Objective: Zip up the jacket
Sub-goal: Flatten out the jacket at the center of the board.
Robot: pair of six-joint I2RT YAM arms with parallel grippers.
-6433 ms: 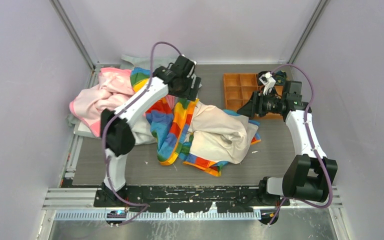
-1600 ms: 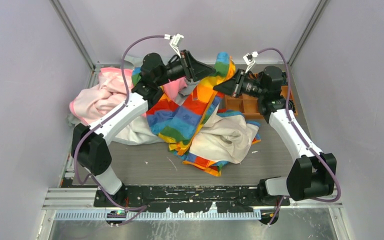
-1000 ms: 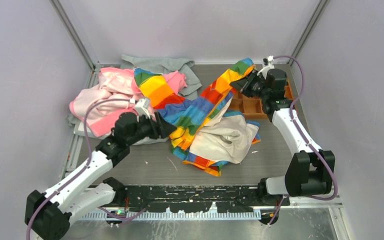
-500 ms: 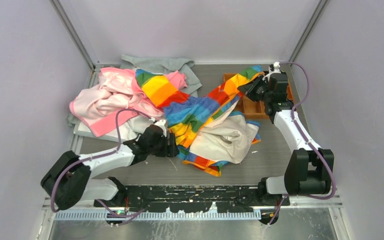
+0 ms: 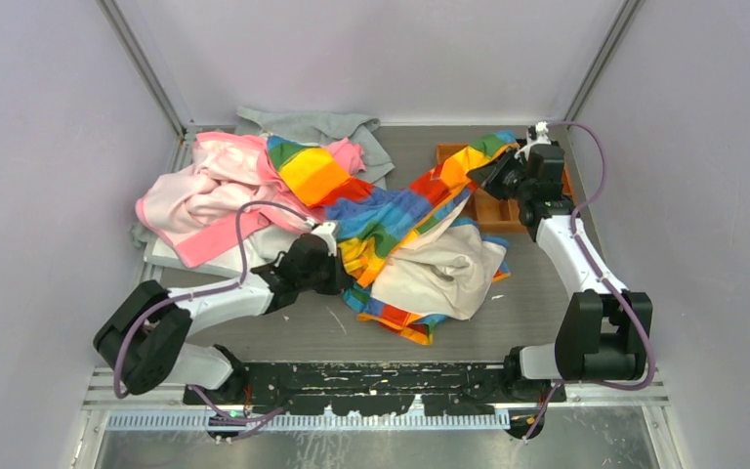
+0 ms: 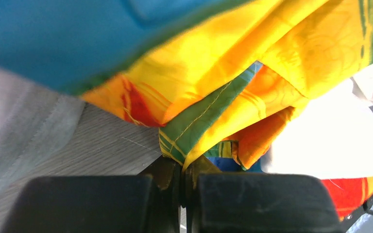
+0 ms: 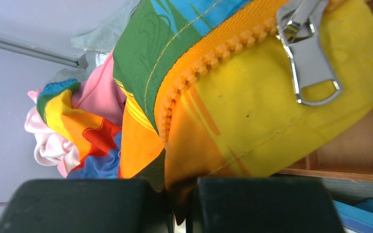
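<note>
The rainbow-striped jacket (image 5: 391, 210) lies crumpled mid-table, its cream lining (image 5: 439, 264) showing at the front. My left gripper (image 5: 337, 269) reaches in low from the left, and in the left wrist view the left gripper (image 6: 182, 167) is shut on a green and yellow hem corner of the jacket (image 6: 194, 131). My right gripper (image 5: 493, 176) holds the jacket's far corner stretched up to the back right. In the right wrist view the right gripper (image 7: 187, 194) is shut on the yellow-orange edge beside the orange zipper teeth (image 7: 199, 63), close to the silver zipper pull (image 7: 311, 63).
A pink garment (image 5: 205, 191) is heaped at the back left over a white cloth (image 5: 254, 256). A grey garment (image 5: 312, 125) lies against the back wall. An orange compartment tray (image 5: 493, 203) sits under the right gripper. Walls close in both sides.
My left gripper has come in from the left to the jacket's lower edge and shut on the hem. The right gripper has carried its corner slightly right and keeps its hold.
</note>
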